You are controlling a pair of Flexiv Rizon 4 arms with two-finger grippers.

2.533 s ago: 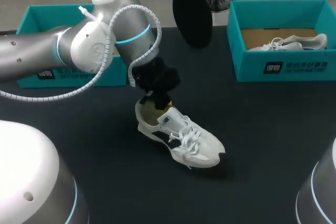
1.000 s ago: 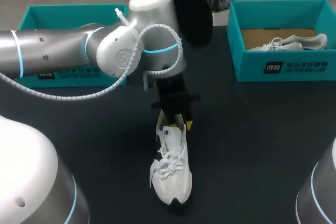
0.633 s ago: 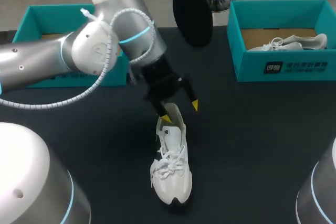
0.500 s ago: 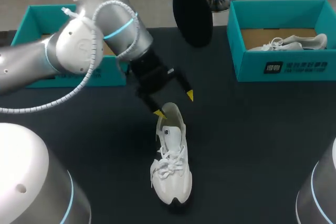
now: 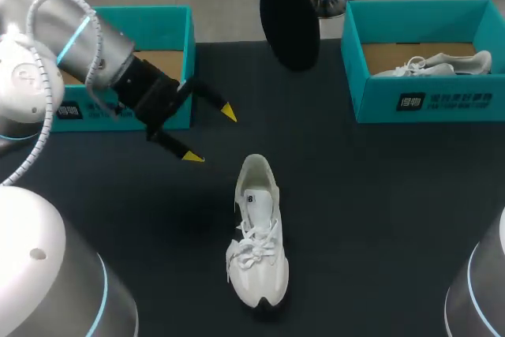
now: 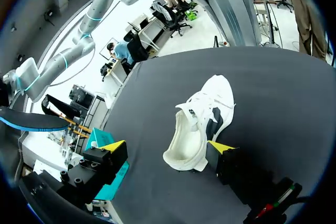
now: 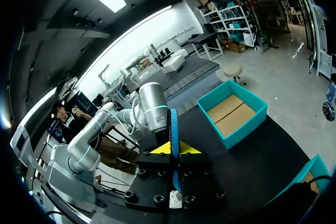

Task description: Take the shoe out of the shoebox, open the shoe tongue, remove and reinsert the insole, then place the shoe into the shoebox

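A white shoe (image 5: pixel 256 234) lies on the dark table, toe toward the front edge, its collar gaping; the left wrist view shows the shoe (image 6: pixel 202 119) just ahead of the fingers. My left gripper (image 5: pixel 210 135) hangs open to the left of the heel and above it, touching nothing; in its own view the left gripper (image 6: pixel 167 146) stands wide. The black insole (image 5: pixel 289 13) hangs high over the table's far middle. Seen edge-on, the insole (image 7: pixel 173 124) sits between the yellow tips of my right gripper (image 7: pixel 171 148), which is shut on it.
An empty teal shoebox (image 5: pixel 170 25) stands at the back left, right behind my left arm. A second teal shoebox (image 5: pixel 426 92) at the back right holds another white shoe (image 5: pixel 432 64). Bare table surrounds the shoe in the middle.
My left gripper turned the shoe toe-forward, let go of its heel, opened wide and drew back left toward the left box. The insole and the right arm stayed put.
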